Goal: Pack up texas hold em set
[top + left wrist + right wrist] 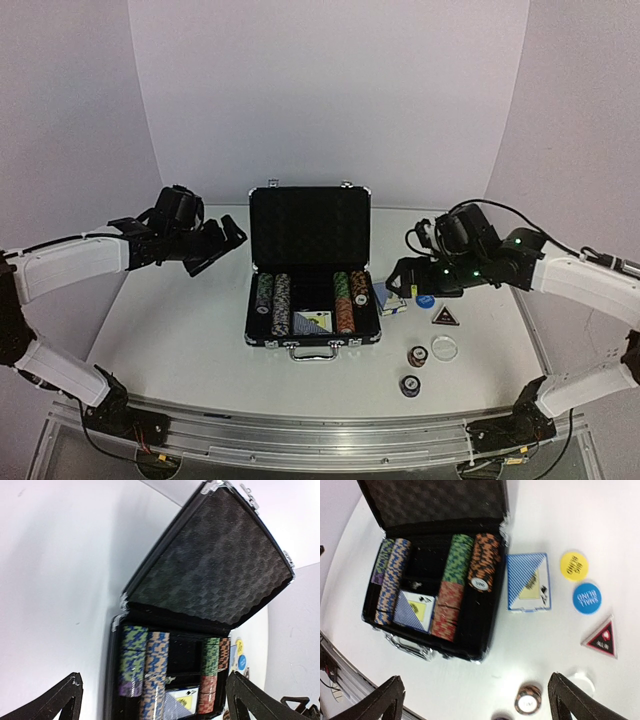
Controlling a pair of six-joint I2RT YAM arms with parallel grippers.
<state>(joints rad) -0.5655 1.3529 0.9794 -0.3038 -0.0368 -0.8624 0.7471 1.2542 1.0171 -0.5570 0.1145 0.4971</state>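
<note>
Briefcase (310,225) open, chip rows (482,560) inside, card deck (527,582) beside it, both arms' jaws spread, empty

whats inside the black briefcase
Four rows of striped poker chips, two on each side, and a blue-backed card deck in the middle front of the briefcase. The slot behind it is too dark to judge. Anything under the chips or deck is covered.

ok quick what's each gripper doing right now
Left gripper: open, holding nothing, left of the black silver-edged briefcase.
Right gripper: open, holding nothing.
</note>
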